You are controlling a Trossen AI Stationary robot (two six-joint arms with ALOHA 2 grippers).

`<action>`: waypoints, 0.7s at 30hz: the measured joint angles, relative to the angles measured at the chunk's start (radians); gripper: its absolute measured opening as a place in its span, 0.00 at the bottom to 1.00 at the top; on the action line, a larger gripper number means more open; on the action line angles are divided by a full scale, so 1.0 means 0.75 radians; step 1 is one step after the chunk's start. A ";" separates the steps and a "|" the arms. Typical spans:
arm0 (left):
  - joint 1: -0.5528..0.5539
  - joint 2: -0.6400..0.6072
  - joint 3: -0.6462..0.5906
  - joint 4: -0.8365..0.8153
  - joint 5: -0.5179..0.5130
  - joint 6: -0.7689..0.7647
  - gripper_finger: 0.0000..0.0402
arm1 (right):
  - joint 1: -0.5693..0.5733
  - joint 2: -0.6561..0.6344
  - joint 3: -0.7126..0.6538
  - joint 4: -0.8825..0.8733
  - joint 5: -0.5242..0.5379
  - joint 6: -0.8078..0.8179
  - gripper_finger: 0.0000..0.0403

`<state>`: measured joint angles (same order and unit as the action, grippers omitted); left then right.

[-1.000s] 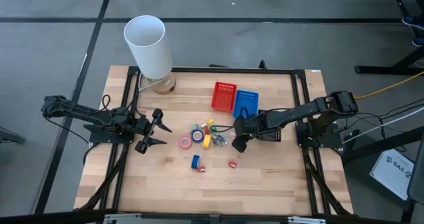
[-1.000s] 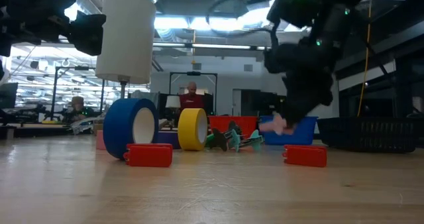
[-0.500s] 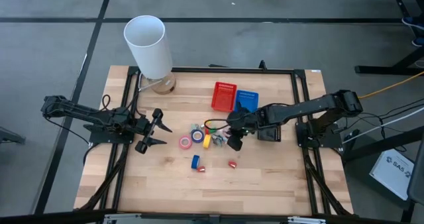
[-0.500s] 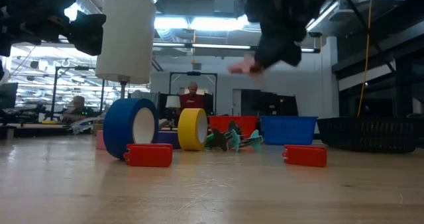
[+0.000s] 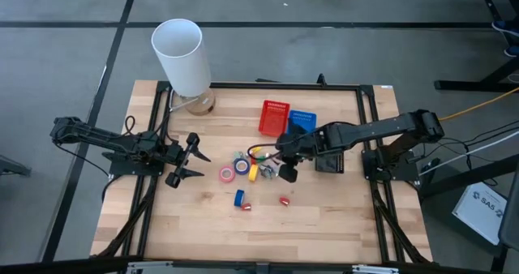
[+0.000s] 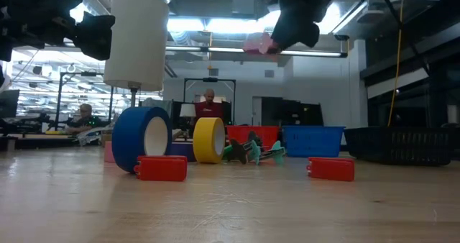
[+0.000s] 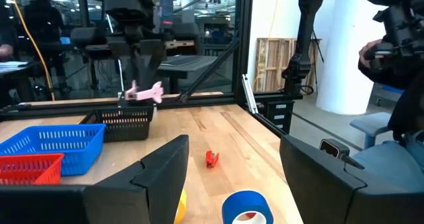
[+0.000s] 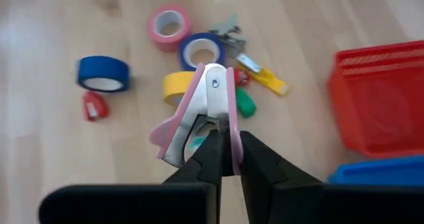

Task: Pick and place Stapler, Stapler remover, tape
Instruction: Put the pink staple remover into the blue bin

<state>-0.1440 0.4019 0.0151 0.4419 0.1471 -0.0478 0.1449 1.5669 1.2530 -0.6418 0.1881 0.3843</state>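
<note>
Staple remover (image 8: 199, 108) lifted clear in the right gripper (image 5: 285, 170), bound for a basket.

High view: the right gripper hangs at 3 o'clock of the tape (image 5: 226, 174) cluster, nearer it than 1 second back; the left gripper (image 5: 188, 158) waits at 9 o'clock, jaws spread wide and empty. Low view: the pink remover sits higher than 1 second ago. Left wrist view: it hangs right of the blue basket (image 7: 50, 144). Right wrist view: fingers (image 8: 213, 154) pinch its pink handle, 4 rolls below. Best carried level, released only once well inside 1 basket's rim.
</note>
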 joint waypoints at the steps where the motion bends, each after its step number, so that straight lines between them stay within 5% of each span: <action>1: 0.000 0.000 0.000 0.000 0.000 0.000 0.59 | -0.010 0.000 0.000 -0.017 0.007 -0.005 0.08; 11: 0.000 -0.001 0.000 0.000 0.000 0.001 0.59 | -0.179 -0.058 -0.027 -0.135 0.128 -0.141 0.08; 21: -0.001 0.000 0.000 -0.001 0.000 0.000 0.59 | -0.427 -0.275 -0.383 -0.028 0.133 -0.139 0.08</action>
<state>-0.1444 0.4016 0.0154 0.4416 0.1471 -0.0479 -0.1755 1.3604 0.9655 -0.6625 0.2878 0.2802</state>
